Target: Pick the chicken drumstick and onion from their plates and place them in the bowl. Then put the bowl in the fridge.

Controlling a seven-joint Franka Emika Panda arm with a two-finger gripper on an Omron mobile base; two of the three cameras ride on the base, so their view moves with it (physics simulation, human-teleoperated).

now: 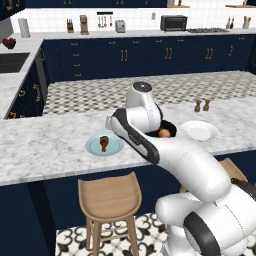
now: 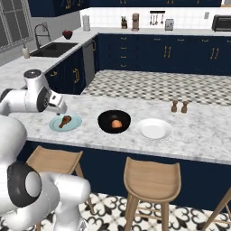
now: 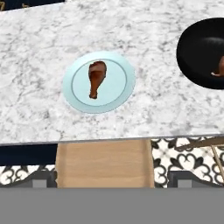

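We are hovering above the light blue plate, lining up on the chicken drumstick that is lying at its middle; the gripper is standing wide open and holding nothing. To do this step well, we judge that we should be coming straight down over the meaty end, turning the wrist so the jaws are closing across the drumstick's width and not along its length, and stopping just above the plate so the tips are not scraping it. Gripping too near the thin bone end is risking a swing or a slip on the lift. The drumstick is looking small, reddish-brown and glossy, rounded and thick at one end and tapering to a narrow bone at the other. The black bowl is sitting just beside the blue plate on the marble counter, with the orange onion already resting inside it, and the white plate is lying bare on the bowl's far side from the blue plate.
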